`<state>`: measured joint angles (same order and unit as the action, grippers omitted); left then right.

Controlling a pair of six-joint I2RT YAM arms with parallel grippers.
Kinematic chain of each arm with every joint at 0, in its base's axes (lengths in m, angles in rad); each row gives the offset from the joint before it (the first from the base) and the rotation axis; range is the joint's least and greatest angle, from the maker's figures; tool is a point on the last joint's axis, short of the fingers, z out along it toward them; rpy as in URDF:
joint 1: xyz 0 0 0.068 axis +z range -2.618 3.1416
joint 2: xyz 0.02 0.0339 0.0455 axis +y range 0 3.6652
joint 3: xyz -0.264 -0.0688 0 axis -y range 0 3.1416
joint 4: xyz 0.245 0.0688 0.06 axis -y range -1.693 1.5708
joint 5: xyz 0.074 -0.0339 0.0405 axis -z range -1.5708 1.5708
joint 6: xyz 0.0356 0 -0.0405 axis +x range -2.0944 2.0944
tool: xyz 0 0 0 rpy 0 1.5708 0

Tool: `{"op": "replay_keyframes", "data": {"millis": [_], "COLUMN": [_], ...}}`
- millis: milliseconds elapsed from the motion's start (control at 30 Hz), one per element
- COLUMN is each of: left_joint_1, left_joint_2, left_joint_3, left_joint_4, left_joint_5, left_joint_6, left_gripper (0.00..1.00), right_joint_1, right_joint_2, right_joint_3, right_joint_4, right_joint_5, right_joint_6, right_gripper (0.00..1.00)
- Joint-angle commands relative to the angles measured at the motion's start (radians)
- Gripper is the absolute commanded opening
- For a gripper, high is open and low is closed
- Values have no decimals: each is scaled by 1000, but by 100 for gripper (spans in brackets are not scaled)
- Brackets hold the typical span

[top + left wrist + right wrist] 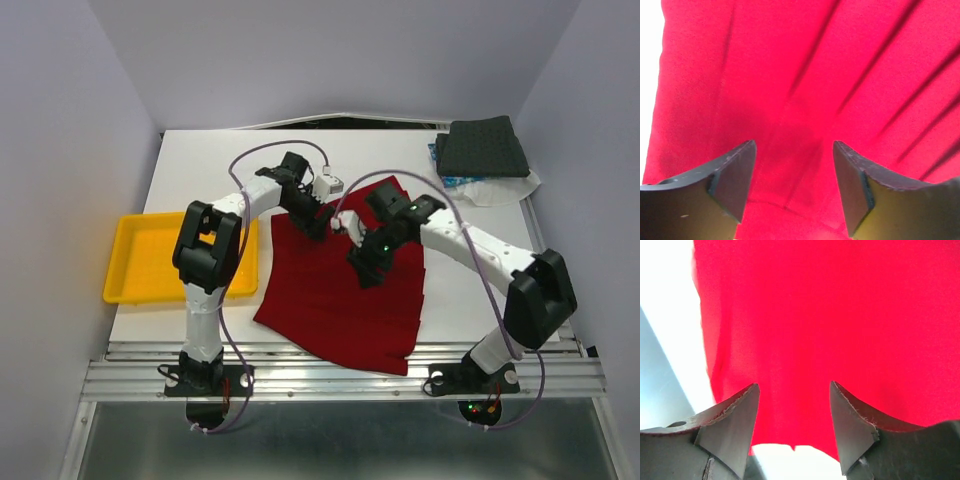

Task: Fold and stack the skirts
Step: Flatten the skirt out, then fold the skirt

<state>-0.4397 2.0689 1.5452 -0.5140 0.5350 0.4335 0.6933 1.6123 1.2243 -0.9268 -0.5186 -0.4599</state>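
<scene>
My left claw and right claw both gape over the plain deep red cloth skirt, which lies spread on the white table. I judge I'm folding it; next, each claw must pinch an edge.

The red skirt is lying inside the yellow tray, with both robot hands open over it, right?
No. The deep red cloth skirt lies on the white table beside the yellow plastic tray, as the top external view shows. The left gripper and right gripper are open over it.
</scene>
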Motion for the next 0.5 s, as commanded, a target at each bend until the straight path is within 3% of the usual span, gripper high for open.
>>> {"op": "replay_keyframes", "data": {"millis": [0,200,467], "left_joint_1": [18,47,99], "left_joint_2": [-131,-124,-87], "left_joint_3": [81,187,224], "left_joint_4": [-92,-116,-81], "left_joint_5": [45,-33,-56], "left_joint_6": [71,117,99], "left_gripper": [77,77,77], "right_joint_1": [-214,-394,-446], "right_joint_2": [-65,168,467], "right_joint_3": [182,426,659], "right_joint_4": [101,176,322], "right_joint_5": [84,164,134], "right_joint_6": [-87,-198,-334], "right_gripper": [64,68,97]}}
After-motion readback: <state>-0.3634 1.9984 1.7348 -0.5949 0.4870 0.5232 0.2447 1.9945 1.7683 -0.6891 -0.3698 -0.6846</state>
